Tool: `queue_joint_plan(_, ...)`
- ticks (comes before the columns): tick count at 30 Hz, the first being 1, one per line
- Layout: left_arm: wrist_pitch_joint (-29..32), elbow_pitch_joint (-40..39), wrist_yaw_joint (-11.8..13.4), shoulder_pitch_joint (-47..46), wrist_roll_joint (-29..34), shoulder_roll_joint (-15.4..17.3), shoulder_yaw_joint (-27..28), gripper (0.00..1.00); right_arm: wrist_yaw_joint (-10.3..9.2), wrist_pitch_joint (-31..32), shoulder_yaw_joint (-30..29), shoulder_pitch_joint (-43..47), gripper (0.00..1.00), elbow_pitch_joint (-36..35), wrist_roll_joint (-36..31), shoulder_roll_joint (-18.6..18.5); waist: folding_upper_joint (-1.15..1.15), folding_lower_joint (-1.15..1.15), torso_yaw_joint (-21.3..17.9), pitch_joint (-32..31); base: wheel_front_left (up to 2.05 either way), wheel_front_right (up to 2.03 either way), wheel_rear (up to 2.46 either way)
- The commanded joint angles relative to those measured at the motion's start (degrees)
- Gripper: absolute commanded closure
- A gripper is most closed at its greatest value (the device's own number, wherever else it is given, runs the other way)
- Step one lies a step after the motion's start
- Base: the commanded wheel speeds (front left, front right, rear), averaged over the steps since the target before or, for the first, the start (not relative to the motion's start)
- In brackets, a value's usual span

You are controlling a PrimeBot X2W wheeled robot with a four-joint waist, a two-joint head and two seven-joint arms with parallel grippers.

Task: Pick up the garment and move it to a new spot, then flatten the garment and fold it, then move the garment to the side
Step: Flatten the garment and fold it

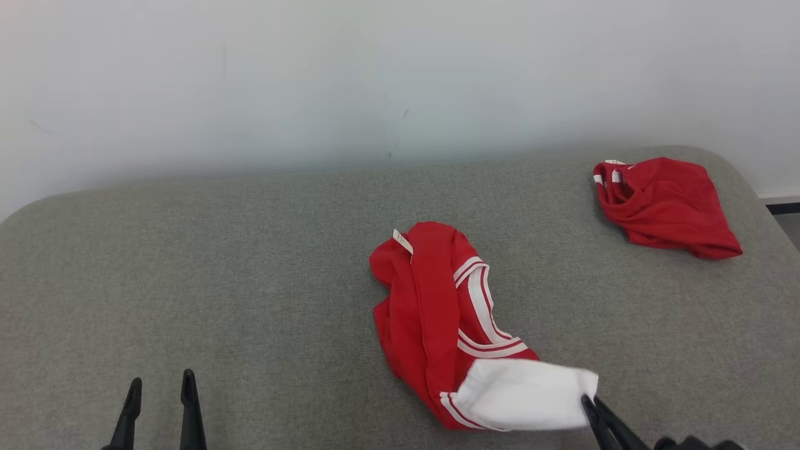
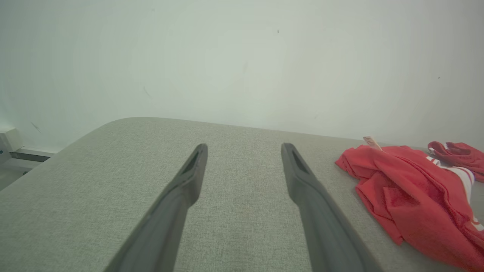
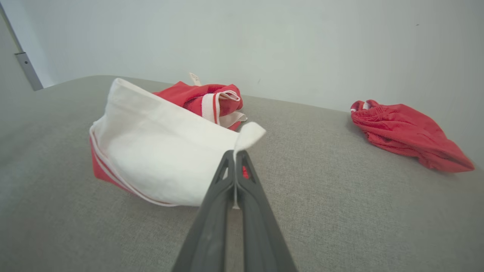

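1. The right gripper [image 1: 588, 400] comes in over the near edge of the grey fabric surface [image 1: 219, 281], toward its right end. Its fingers slant up and to the left, and the jaws are pressed together on the white corner of the garment [image 1: 437, 312].
2. The right wrist view confirms this. The right gripper [image 3: 235, 154] has its fingers meeting, with a thin fold of white cloth pinched between them. The white panel of the garment [image 3: 162, 151] bellies up off the surface just beyond.
3. The left gripper [image 1: 160, 379] stands at the near edge, left end, with fingers parted and holding nothing. In its own view the left gripper [image 2: 244, 148] is spread over bare fabric, with the garment [image 2: 408, 189] off to its right.
4. The garment lies crumpled right of the surface's middle, reaching toward the near edge. It is red with white-striped trim, and a small label [image 1: 402, 241] sits at its far end.
5. Both arms are cut off by the head view's bottom edge, so only the fingers can be assessed. The garment is too bunched to tell its type.
6. A second red garment [image 1: 665, 203] lies bunched at the far right corner, well apart. A pale wall [image 1: 375, 75] backs the far edge.
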Motion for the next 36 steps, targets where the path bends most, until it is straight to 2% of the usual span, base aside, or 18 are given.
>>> queue_joint_plan(1,-0.2,0.1,-0.1,-0.5,0.4,-0.3,0.4,0.00,-0.15,-0.2,-0.1,2.0,1.00,0.9,0.3,-0.4,0.00,0.00,-0.4,0.3,0.00,0.00,0.00)
queue_joint_plan(2,-0.2,0.2,-0.3,-0.5,0.5,-0.4,0.5,0.00,-0.15,-0.2,0.2,2.7,1.00,0.8,0.3,-0.6,0.00,0.00,-0.5,0.4,0.00,0.00,0.00)
queue_joint_plan(3,-0.2,0.2,-0.5,-0.5,0.5,-0.5,0.7,0.00,-0.16,-0.2,0.1,3.0,0.00,0.3,0.4,-0.6,0.00,0.00,-0.5,0.4,0.00,0.00,0.00)
queue_joint_plan(10,-0.2,-1.6,-0.9,0.4,2.5,-0.6,2.8,0.00,-0.15,-0.2,-2.0,3.5,0.00,-6.4,0.8,0.3,0.00,0.00,-0.3,0.8,0.00,0.00,0.00)
queue_joint_plan(13,-0.2,-2.3,-0.9,0.2,3.2,-0.6,2.7,0.00,-0.16,-0.2,-3.3,1.2,0.00,-5.5,0.3,0.7,0.00,0.00,0.7,0.8,0.00,0.00,0.00)
queue_joint_plan(19,-0.2,-2.2,-1.5,-1.0,4.0,-0.7,1.9,0.00,-0.15,0.9,-1.1,-7.9,0.00,2.9,0.7,1.8,0.00,0.00,3.4,0.7,0.00,0.00,0.00)
queue_joint_plan(28,-0.2,-1.7,-1.9,-2.6,4.5,-1.1,-0.4,0.00,-0.16,4.8,2.6,-22.2,0.00,20.1,3.6,3.2,0.00,0.00,8.0,1.7,0.00,0.00,0.00)
queue_joint_plan(36,-0.2,-0.8,-2.0,-4.4,4.5,-1.4,-2.6,0.00,-0.15,5.0,6.4,-29.6,0.00,32.7,6.4,3.7,0.00,0.00,10.7,3.5,0.00,0.00,0.00)
